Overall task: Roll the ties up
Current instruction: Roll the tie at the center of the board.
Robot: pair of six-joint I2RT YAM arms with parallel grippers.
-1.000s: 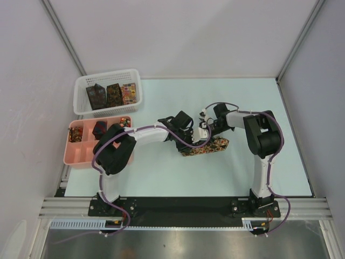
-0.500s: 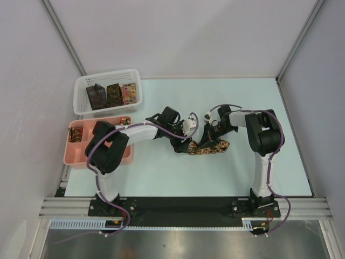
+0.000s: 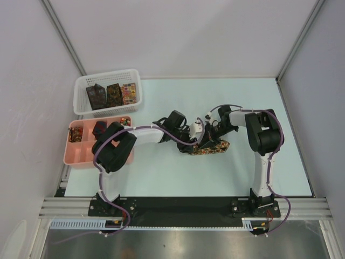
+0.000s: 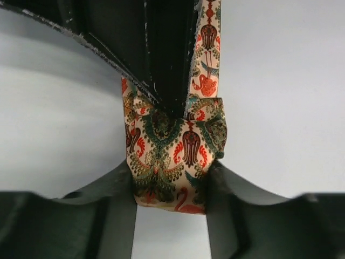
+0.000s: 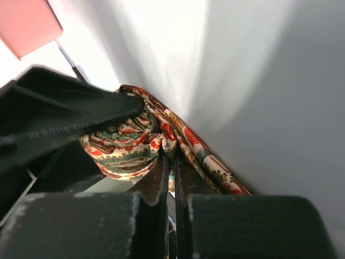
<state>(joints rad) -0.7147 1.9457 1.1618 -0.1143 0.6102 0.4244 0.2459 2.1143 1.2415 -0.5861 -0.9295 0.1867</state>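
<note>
Setting: a pale surface (image 3: 161, 178) enclosed by white walls, seen from above.
Tie: a cream tie (image 3: 211, 147) with red and green motifs lies bunched and partly folded at mid-surface, right of centre.
Left gripper: the left gripper (image 4: 171, 202) clasps the folded end, one finger against each edge.
Right gripper: the right gripper (image 5: 169, 172) is closed tight, pinching fabric at the fold.
Basket: a white mesh basket (image 3: 81, 105) at far left holds upright folded ties (image 3: 113, 95).
Tray: a pink tray (image 3: 81, 156), just in front of the basket, holds small rolls (image 3: 98, 129).
</note>
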